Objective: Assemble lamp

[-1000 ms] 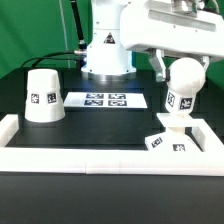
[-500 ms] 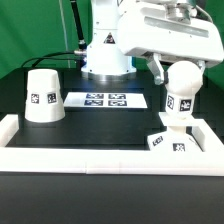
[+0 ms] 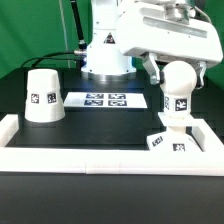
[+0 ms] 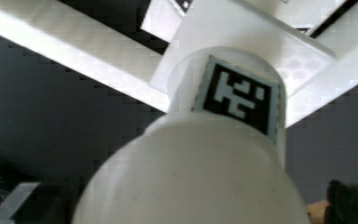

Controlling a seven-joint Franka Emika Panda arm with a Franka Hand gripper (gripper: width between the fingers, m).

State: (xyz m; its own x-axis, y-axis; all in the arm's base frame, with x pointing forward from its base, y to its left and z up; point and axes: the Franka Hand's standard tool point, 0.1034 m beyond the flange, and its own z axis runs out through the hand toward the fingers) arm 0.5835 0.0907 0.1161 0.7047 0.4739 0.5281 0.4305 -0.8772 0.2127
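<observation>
Smooth white ball-topped bulb (image 3: 177, 88)

no legible text, patterned tag (image 4: 240, 92) on bulb (image 4: 179, 182)

The arm (image 3: 160, 30) is cut off at the exterior view's top edge. In the wrist view the blurred bulb (image 4: 194, 150) overruns the frame. The jaws show only as dark slivers, but they are open and grip nothing.

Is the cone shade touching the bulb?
Apart. The exterior view shows the shade standing well clear of the bulb, with bare black table between them.
</observation>
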